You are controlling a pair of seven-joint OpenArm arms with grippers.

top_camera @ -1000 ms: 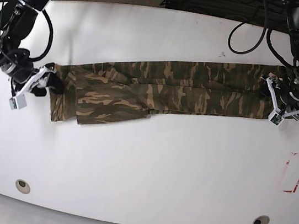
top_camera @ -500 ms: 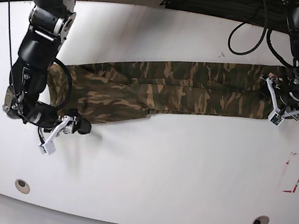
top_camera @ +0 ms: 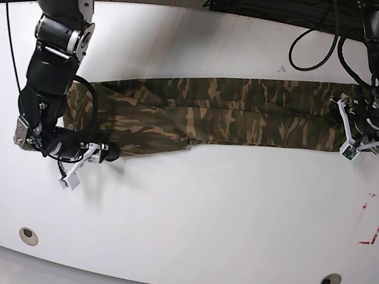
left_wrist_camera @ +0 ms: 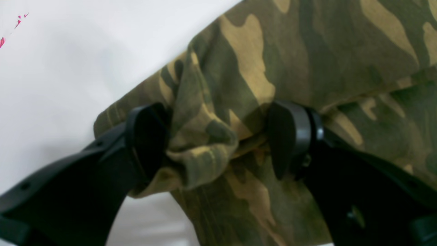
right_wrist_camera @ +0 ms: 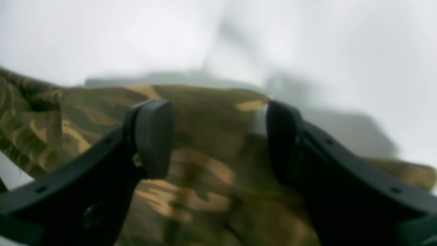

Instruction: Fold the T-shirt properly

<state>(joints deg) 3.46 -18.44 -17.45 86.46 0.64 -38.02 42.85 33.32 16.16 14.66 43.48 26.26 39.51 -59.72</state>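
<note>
Overhead base camera looks straight down on the whole white table (top_camera: 186, 212). Each wrist camera looks out close between its own black fingers (left_wrist_camera: 290, 136) onto camouflage T-shirt (top_camera: 236, 110) ends, at 3 and 8 o'clock.

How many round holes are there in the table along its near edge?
2. One hole sits near the front corner on the base view's left, below the right gripper. The other hole sits near the front corner on that view's right. The T-shirt might cover others.
</note>
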